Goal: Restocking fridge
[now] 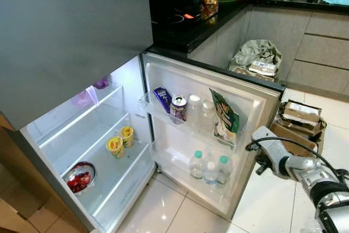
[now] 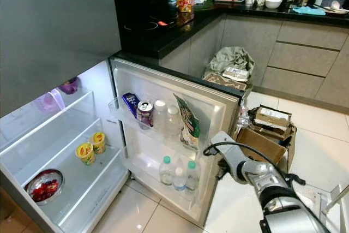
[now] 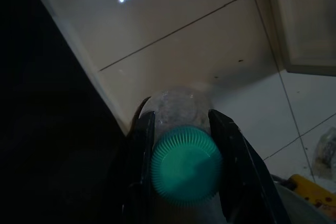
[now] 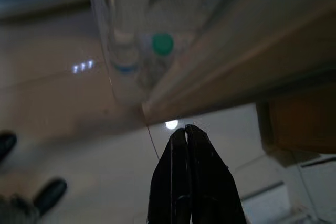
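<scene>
The left gripper (image 3: 184, 145) clamps a green-capped bottle (image 3: 185, 163) for restocking (right gripper (image 4: 187, 135) pinched empty) beside the fridge door (image 1: 256, 102).

Colours I can pick out around the open fridge

I see a grey fridge door (image 1: 71, 31) above a white lit interior, with two yellow tubs (image 1: 120, 141) printed in red and green, a steel bowl (image 1: 79, 177) of red fruit, and a purple container (image 1: 101, 83) at the back. On the door shelf stand a dark blue carton (image 1: 162, 98), a silver-and-maroon can (image 1: 178, 108) and a green patterned bag (image 1: 226, 115); below are clear bottles (image 1: 210, 168) with teal caps. My black-fingered left hand (image 3: 184, 156) holds a clear bottle with a ribbed teal cap (image 3: 186, 165). The counter (image 1: 188, 23) is glossy black, the floor tiles (image 1: 158, 211) white, the cabinets grey.
</scene>
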